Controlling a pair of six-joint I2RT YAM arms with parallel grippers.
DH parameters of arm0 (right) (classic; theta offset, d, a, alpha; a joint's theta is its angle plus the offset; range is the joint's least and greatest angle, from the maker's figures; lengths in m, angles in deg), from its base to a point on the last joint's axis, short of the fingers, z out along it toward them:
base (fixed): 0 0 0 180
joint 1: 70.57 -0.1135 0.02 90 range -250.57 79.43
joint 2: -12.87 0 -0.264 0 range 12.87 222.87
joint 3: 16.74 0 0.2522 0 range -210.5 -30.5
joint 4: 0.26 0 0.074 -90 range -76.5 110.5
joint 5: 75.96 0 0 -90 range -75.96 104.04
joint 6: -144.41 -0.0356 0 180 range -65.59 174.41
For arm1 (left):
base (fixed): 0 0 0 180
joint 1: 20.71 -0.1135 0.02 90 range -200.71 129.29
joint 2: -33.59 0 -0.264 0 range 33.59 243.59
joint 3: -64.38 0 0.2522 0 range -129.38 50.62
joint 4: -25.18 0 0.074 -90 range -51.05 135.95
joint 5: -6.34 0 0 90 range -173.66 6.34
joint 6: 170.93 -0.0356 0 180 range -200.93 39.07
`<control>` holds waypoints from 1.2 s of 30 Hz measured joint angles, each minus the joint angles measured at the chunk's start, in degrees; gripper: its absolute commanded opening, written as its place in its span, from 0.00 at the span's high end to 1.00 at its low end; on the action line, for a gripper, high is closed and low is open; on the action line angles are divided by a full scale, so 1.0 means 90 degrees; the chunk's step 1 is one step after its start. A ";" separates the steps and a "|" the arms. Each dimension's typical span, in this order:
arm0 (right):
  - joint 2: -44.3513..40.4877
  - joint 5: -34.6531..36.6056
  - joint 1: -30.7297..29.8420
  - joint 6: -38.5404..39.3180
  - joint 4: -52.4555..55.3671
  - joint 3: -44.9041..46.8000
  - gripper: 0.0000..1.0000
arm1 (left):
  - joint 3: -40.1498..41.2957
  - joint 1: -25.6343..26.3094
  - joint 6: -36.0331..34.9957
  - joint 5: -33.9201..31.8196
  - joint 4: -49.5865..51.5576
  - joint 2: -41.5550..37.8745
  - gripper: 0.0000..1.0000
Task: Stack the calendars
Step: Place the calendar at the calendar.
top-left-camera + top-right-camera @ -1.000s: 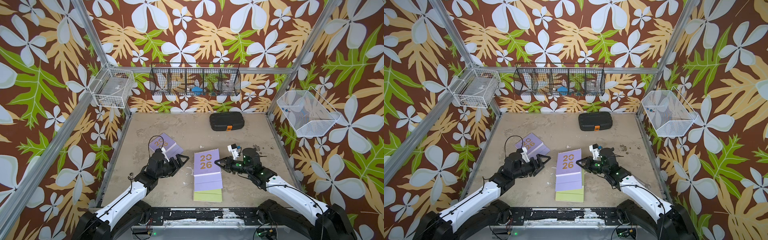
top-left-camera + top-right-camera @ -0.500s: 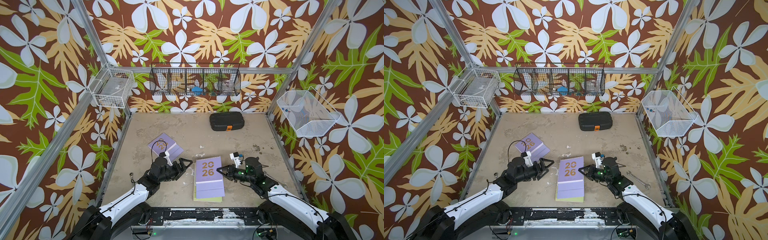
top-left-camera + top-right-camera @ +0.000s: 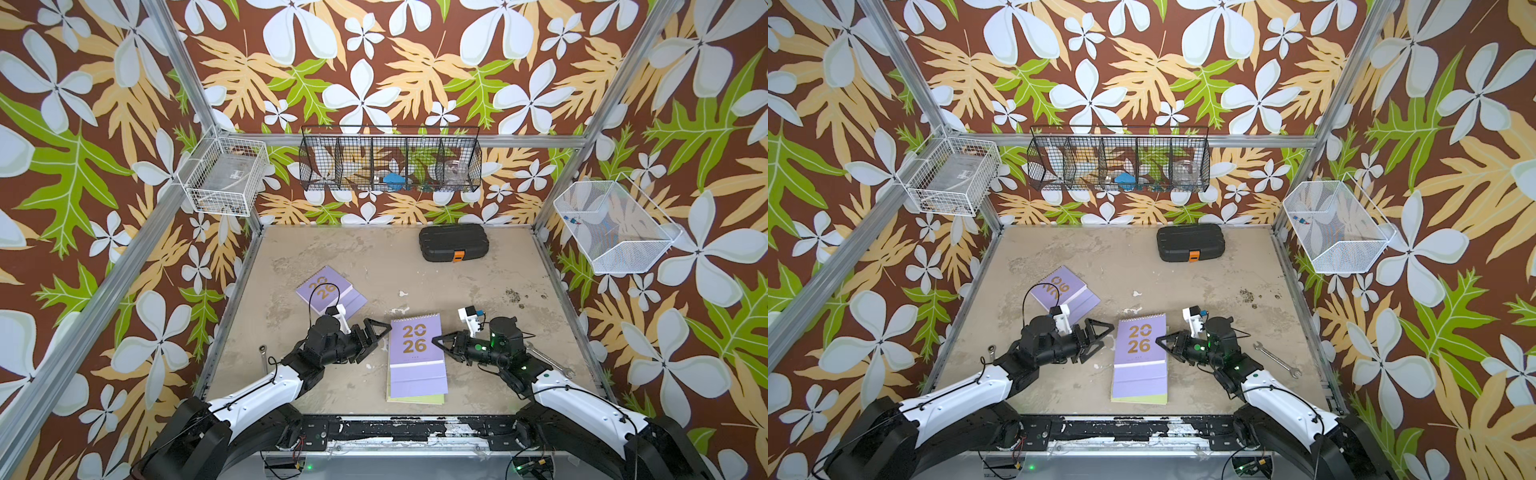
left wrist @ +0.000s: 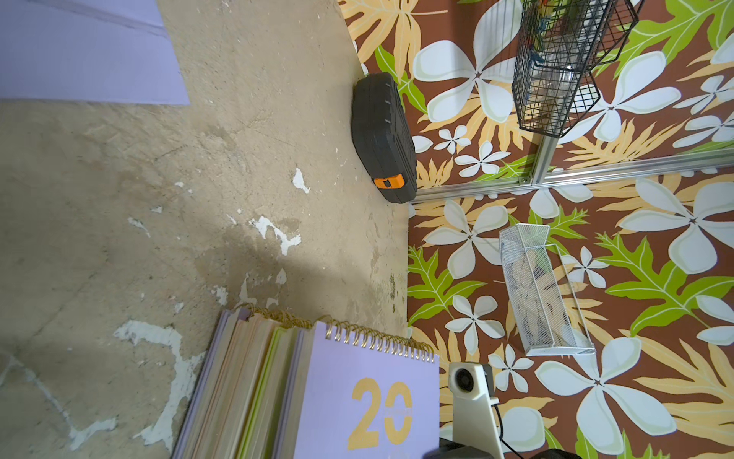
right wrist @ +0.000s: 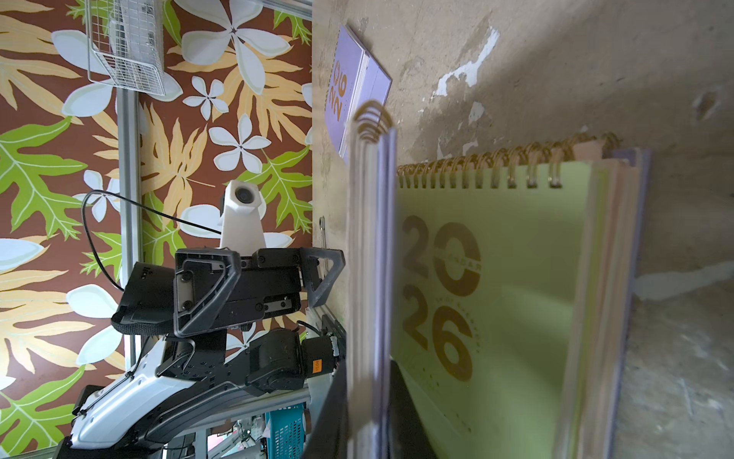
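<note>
A lilac calendar is gripped by its edge in the closed right hand, just over the green-topped stack, seemingly for square placing. The left hand is spread wide, empty, beside it. A second lilac calendar lies apart on the tabletop.

Gold "2026", split 20 over 26, on top lilac calendar, lower centre in both top views. Same "2026" on left lilac calendar, left of centre, rotated. It shows again in the right wrist view, upper middle, blurred. Left wrist view, bottom edge: only "20" of the top lilac cover in frame. Right wrist view: "2026" on green calendar; band through the zero seems to end "ENDAR", finer print unreadable. Orange sticker, lower middle: too small to read.
</note>
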 measured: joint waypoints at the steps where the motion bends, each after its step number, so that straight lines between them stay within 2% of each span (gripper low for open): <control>1: 0.0017 -0.0002 0.0000 0.0000 -0.0046 0.0029 0.93 | -0.0017 0.0022 0.0019 0.0002 -0.0034 0.0036 0.00; 21: 0.0083 0.0121 -0.0002 -0.0138 -0.0573 0.0427 0.91 | -0.0051 0.0277 0.0075 0.0041 -0.0522 0.0510 0.00; 36: 0.0253 0.0221 -0.0002 0.0027 -0.0410 0.0318 0.83 | -0.0151 0.0357 0.0092 0.0036 -0.0619 0.0712 0.00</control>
